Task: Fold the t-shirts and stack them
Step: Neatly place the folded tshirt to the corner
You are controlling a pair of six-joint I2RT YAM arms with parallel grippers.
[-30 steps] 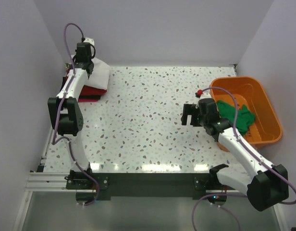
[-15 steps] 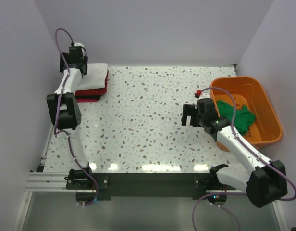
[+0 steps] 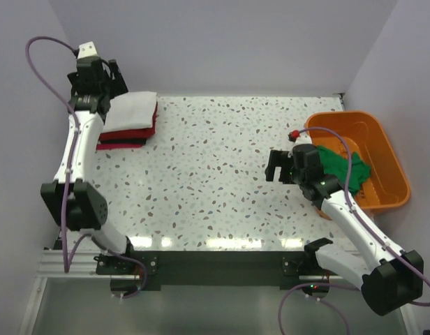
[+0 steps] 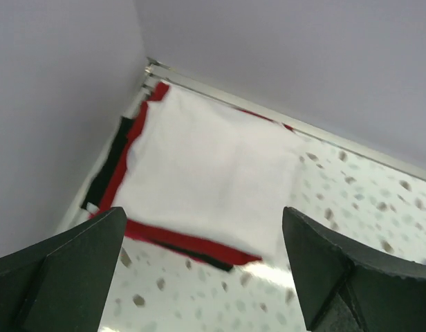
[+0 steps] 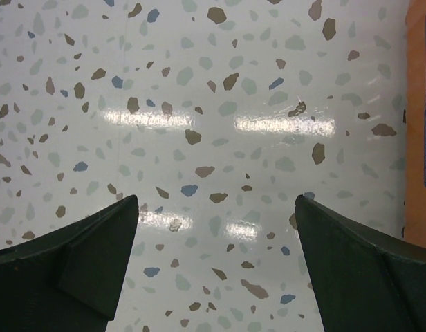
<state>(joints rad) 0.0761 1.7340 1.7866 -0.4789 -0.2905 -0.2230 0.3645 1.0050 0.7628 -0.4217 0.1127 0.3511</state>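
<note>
- Nearest the arm bases, the right gripper [image 3: 276, 166] hangs over the speckled table [image 3: 201, 174]. Its two dark fingers are spread wide with nothing between them. Its wrist camera shows only glossy, chip-patterned tabletop under the gap.
- Just to its right, an orange plastic tub [image 3: 344, 122] sits at the table's right edge, smooth-walled and round-cornered. The green t-shirt [image 3: 340, 167] lies crumpled inside it, unfolded and partly hidden by the right arm.
- That shirt looks light and limp, likely to sag and bunch rather than keep any shape. A pinch on an exposed fold or hem at the top of the heap seems the surest hold. It would need lifting clear of the tub wall before being spread on the table.
- In the far left corner, the white t-shirt [image 3: 131, 112] tops the stack, folded to a tidy rectangle. A red t-shirt [image 3: 128, 134] shows under it as a border along the near and left edges. The dark t-shirt [image 4: 113, 159] peeks out in a thin strip between two red layers.
- The stack is soft, matte cloth that would probably slide if nudged, so anything added is best lowered flat from above.
- Farthest back, the left gripper [image 3: 96, 77] is raised by the rear wall beside the stack, fingers apart and holding nothing. Its wrist camera frames the stack between them.
- Four shirts appear done; the green one seems the only one left.
</note>
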